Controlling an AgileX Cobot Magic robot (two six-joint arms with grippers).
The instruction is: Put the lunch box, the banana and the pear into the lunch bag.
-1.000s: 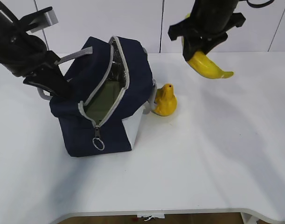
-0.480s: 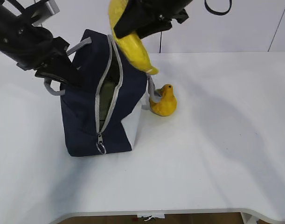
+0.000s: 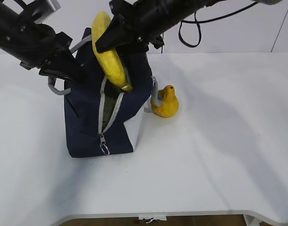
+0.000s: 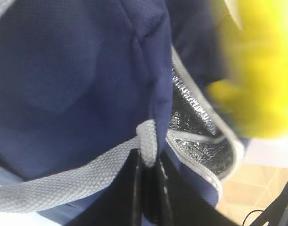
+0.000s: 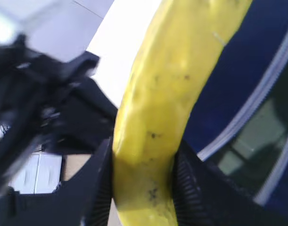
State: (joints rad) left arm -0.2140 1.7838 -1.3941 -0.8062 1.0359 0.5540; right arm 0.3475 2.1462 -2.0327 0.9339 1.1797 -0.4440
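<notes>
With the left gripper (image 4: 148,188) clenched on the lunch bag (image 3: 87,122) handle, the right gripper (image 5: 141,188), grasping the banana (image 3: 108,52), should lower it tip-first through the bag's opening.

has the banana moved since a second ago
Yes. The banana, held in the right gripper, went from right of the pear leftward to the lunch bag opening.

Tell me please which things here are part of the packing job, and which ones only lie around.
Part of the job:
- banana, held in the right gripper above the bag's opening
- lunch bag, its handle pinched by the left gripper
- lunch box, already inside the bag
- pear, on the table beside the bag

Only lying around:
- nothing else visible
</notes>
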